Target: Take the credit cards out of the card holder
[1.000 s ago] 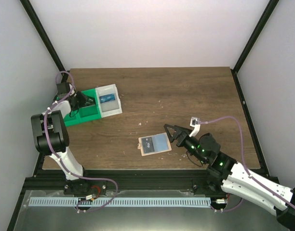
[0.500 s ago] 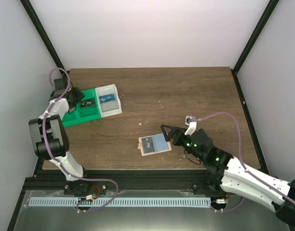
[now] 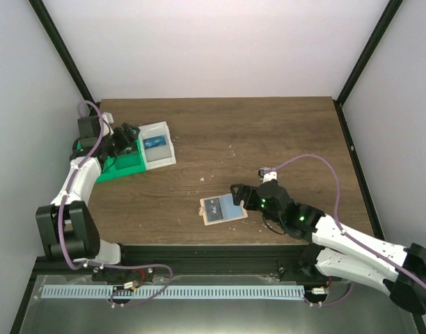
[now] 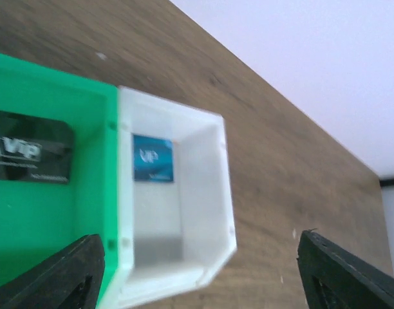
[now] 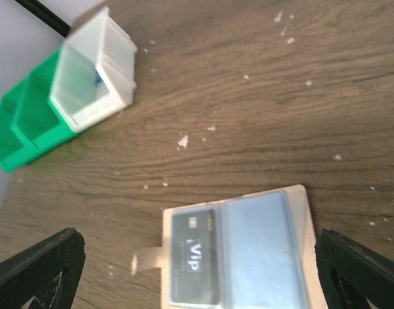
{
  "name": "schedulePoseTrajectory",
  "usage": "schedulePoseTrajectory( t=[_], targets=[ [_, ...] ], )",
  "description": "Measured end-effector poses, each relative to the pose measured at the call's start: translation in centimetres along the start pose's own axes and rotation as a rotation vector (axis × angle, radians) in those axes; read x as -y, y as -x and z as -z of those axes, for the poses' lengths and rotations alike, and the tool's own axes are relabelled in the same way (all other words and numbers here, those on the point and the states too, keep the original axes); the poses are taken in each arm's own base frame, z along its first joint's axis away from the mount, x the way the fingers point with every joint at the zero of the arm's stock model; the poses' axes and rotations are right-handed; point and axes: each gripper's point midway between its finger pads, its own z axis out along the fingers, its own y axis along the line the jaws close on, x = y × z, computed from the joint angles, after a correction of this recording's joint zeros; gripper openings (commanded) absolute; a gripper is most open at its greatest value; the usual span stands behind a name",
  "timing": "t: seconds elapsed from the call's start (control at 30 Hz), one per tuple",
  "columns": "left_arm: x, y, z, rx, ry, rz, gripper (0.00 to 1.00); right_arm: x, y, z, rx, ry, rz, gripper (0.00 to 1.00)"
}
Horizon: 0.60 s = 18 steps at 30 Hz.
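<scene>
Step in hand: going for the card left in the holder. The right pincer (image 3: 236,193) hangs at the 3 o'clock edge of the card holder (image 3: 223,208), spread wide and gripping nothing. In the right wrist view its fingers (image 5: 39,267) sit at the frame corners with the holder between them.

The holder lies flat near 6 o'clock of the worktop (image 3: 269,132), tab (image 5: 145,259) on its 9 o'clock side. The black card (image 5: 194,256) is still on the holder's 9 o'clock half, just beside the blue panel (image 5: 261,248).

The left pincer (image 3: 129,135) hovers over the bins at 10 o'clock of the worktop, jaws apart, empty.

Next move, my read: the right pincer has to drop low, catch the black card's thin edge and draw it out. The holder looks light and nothing pins it, so it may skid.

Counts:
- Credit cards seen: 3.
  - binned black card (image 4: 29,154) in the green bin (image 4: 55,219)
  - blue card (image 4: 152,158) in the white bin (image 4: 203,187)
  - black card at the holder
- More cards under the blue panel: cannot tell.
- Holder: 1.
- Bins: 1 green, 1 white.
</scene>
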Motion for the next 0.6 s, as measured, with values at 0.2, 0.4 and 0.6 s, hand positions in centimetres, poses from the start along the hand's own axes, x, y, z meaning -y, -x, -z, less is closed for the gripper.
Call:
schedulePoseTrajectory(
  t=[0.2,0.4,0.6],
  targets=[
    [2.9,-5.4,1.0,-0.115,-0.154,-0.028,0.67,1.4,-2.0,-1.4,-0.089,-0.073,0.077,0.80],
    [6.1,-11.8,1.0,-0.258,-0.267,-0.086,0.56,1.5,-3.5,-3.2,-0.157,-0.085,0.119,0.45],
    [8.3,-19.4,1.0,-0.427,-0.370,-0.125,0.49,1.8,-6.0,-5.2,-0.251,-0.084,0.122,0.32]
  ],
)
